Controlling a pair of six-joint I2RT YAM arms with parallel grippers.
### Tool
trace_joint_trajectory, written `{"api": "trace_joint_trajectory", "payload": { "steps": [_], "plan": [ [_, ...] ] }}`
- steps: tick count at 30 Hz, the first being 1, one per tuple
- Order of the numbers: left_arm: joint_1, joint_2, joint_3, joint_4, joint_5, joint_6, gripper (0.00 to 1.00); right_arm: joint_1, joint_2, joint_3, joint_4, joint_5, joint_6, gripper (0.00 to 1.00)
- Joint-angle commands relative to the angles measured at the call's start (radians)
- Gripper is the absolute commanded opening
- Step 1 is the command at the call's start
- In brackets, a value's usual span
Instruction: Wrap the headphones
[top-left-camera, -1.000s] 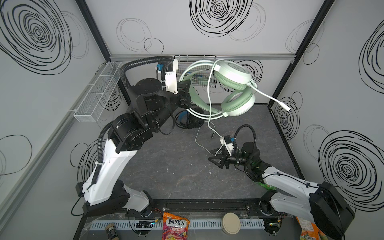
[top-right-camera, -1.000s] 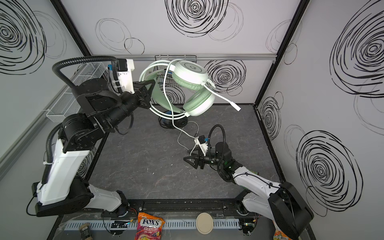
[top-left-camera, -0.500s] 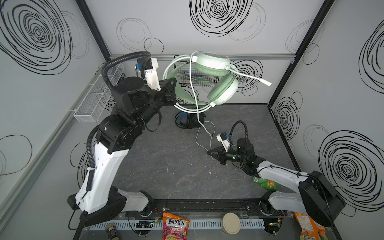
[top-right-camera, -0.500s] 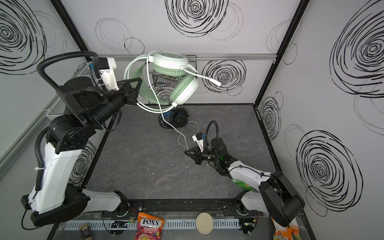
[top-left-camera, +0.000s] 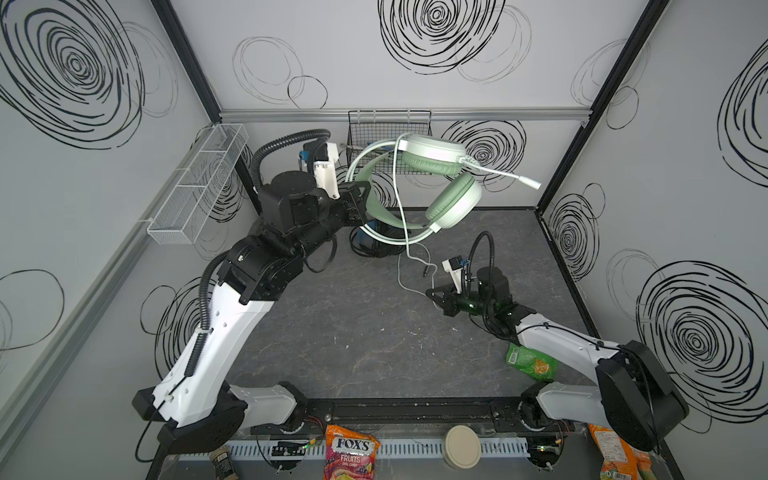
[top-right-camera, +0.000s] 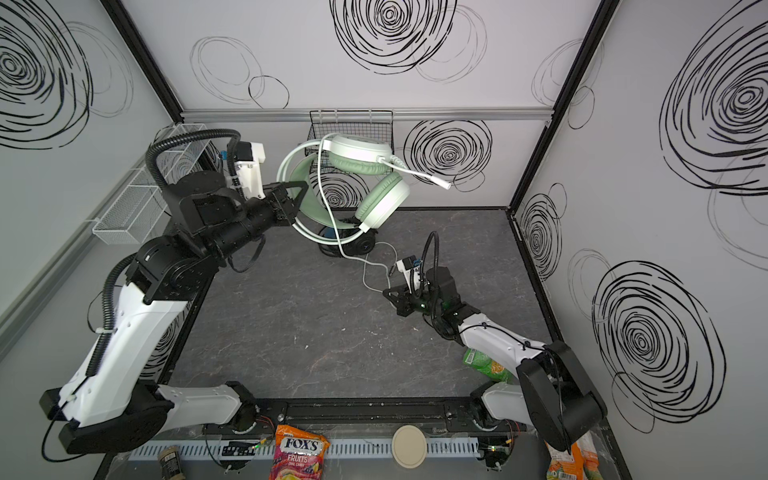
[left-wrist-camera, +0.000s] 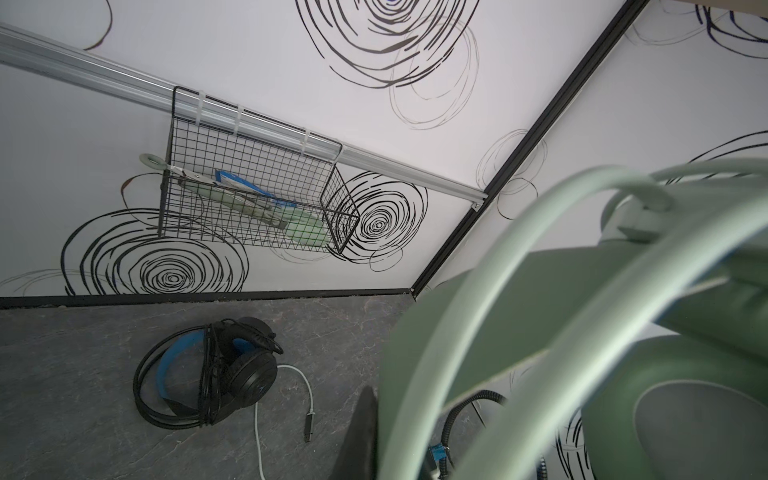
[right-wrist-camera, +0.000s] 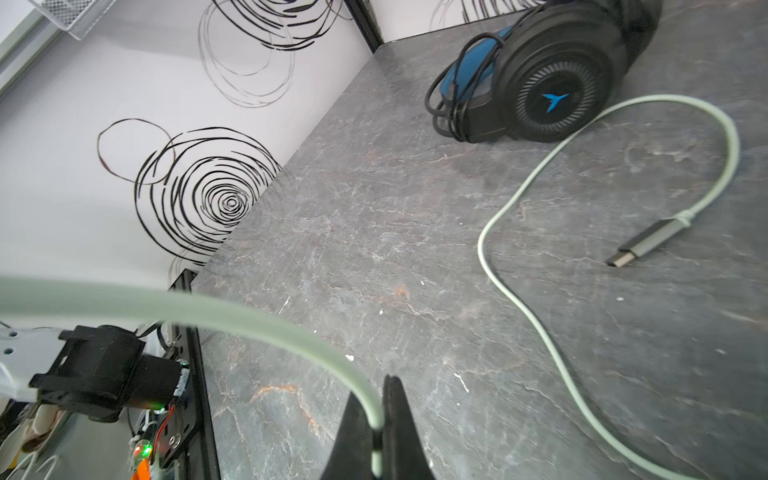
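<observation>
My left gripper (top-left-camera: 360, 203) (top-right-camera: 297, 199) is shut on the headband of the mint-green headphones (top-left-camera: 432, 158) (top-right-camera: 357, 153), holding them high over the back of the table. In the left wrist view the headband (left-wrist-camera: 478, 332) fills the near field beside one dark finger (left-wrist-camera: 360, 436). The pale cable (top-left-camera: 405, 245) (top-right-camera: 365, 270) hangs to the table and loops there. My right gripper (top-left-camera: 430, 294) (top-right-camera: 386, 293) (right-wrist-camera: 379, 419) is shut on it low over the table. The cable's plug (right-wrist-camera: 648, 241) (left-wrist-camera: 308, 428) lies loose. The black headphones (top-left-camera: 374, 245) (left-wrist-camera: 232, 374) (right-wrist-camera: 552, 91), cable wound round them, rest at the back.
A black wire basket (top-left-camera: 388, 124) hangs on the back wall and a white mesh shelf (top-left-camera: 199, 183) on the left wall. A green snack packet (top-left-camera: 532, 363) lies under my right arm. A FOX'S bag (top-left-camera: 351, 453) and a round lid (top-left-camera: 461, 451) sit past the front rail.
My right gripper was open and has shut on the pale cable, shifting slightly toward the back. My left arm has lowered the green headphones a little and turned them.
</observation>
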Motion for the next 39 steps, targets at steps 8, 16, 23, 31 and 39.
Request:
{"api": "trace_joint_trajectory", "payload": {
  "steps": [8, 16, 23, 31, 39],
  "plan": [
    [0.010, -0.085, -0.041, 0.218, 0.081, -0.040, 0.00, -0.089, -0.054, 0.109, -0.154, 0.020, -0.075, 0.00],
    [0.032, -0.097, -0.104, 0.279, 0.169, -0.057, 0.00, -0.090, -0.072, 0.123, -0.147, 0.013, -0.091, 0.00],
    [0.048, -0.094, -0.130, 0.294, 0.337, -0.079, 0.00, -0.125, -0.062, 0.167, -0.153, 0.041, -0.098, 0.00],
    [0.036, -0.083, -0.135, 0.191, 0.413, 0.016, 0.00, -0.138, -0.058, 0.339, -0.299, 0.147, -0.196, 0.00],
    [0.034, -0.112, -0.166, 0.106, 0.400, 0.115, 0.00, -0.185, -0.046, 0.494, -0.405, 0.237, -0.196, 0.00]
  ]
}}
